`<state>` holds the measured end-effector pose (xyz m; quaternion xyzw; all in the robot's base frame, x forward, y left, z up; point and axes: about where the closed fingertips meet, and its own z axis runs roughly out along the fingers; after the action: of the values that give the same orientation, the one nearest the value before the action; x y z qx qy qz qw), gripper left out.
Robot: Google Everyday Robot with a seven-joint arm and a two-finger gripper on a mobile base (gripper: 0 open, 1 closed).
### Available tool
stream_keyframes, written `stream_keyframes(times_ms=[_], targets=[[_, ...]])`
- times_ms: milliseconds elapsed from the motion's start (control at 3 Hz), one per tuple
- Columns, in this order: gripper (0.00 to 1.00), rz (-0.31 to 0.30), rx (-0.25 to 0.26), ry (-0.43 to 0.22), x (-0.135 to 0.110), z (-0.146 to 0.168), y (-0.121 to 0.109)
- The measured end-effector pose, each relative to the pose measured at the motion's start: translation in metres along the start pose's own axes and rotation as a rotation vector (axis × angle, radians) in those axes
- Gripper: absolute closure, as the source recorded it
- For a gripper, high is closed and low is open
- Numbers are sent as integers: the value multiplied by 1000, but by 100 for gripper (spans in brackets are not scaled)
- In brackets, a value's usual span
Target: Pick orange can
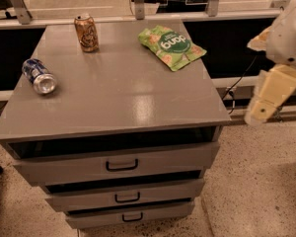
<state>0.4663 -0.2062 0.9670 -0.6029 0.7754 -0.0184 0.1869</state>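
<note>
The orange can (86, 32) stands upright near the back left of the grey cabinet top (123, 90); it is orange and tan with a silver rim. My gripper (260, 106), pale yellow on a white arm, hangs off the cabinet's right side, level with its front right corner. It is far from the can and holds nothing that I can see.
A blue-and-silver can (38, 75) lies on its side at the left edge. A green snack bag (171, 45) lies at the back right. The cabinet has three drawers with black handles (122, 165). A rail and a dark cable run behind; speckled floor is to the right.
</note>
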Motion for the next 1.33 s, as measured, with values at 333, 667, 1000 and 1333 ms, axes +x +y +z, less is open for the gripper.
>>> stream_keyframes(times_ms=[333,667,1000,1333], targets=[[0,-9,0,-155,-50,47,-45],[0,-31,18,-283,-110,80,-83],[0,-58,45,-371,-175,102,-111],[0,-62,43,-377,-177,103,-111]])
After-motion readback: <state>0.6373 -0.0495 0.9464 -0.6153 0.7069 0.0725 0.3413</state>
